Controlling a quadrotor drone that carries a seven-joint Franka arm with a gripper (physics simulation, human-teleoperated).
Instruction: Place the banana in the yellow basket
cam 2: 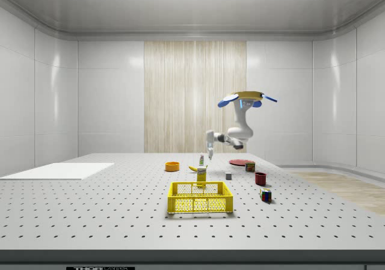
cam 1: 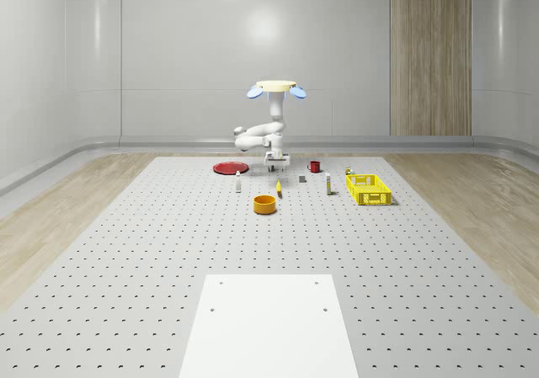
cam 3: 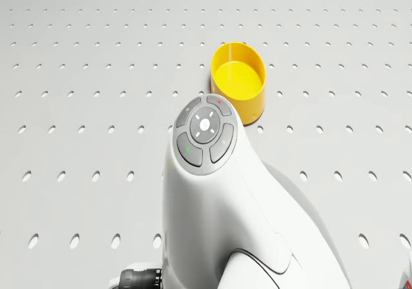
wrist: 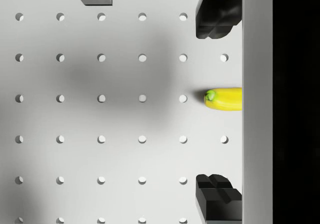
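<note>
The banana (wrist: 224, 99), yellow with a green tip, lies on the perforated table between my gripper's two black fingertips (wrist: 217, 17). My gripper (wrist: 217, 107) is open and hangs above the banana (cam 1: 279, 187), apart from it. The drone (cam 1: 276, 87) hovers over the far middle of the table, with the arm bent down to the gripper (cam 1: 277, 167). The yellow basket (cam 1: 367, 189) stands to the whole-scene view's right of the banana. In the side view, the basket (cam 2: 200, 196) is nearest the camera, and the gripper (cam 2: 210, 154) is above the banana (cam 2: 194, 169).
An orange bowl (cam 1: 265, 204) sits just in front of the banana. A red plate (cam 1: 229, 168), a red mug (cam 1: 314, 167), a grey cube (cam 1: 301, 178) and small bottles (cam 1: 238, 184) stand around it. A white sheet (cam 1: 269, 323) lies at the near edge.
</note>
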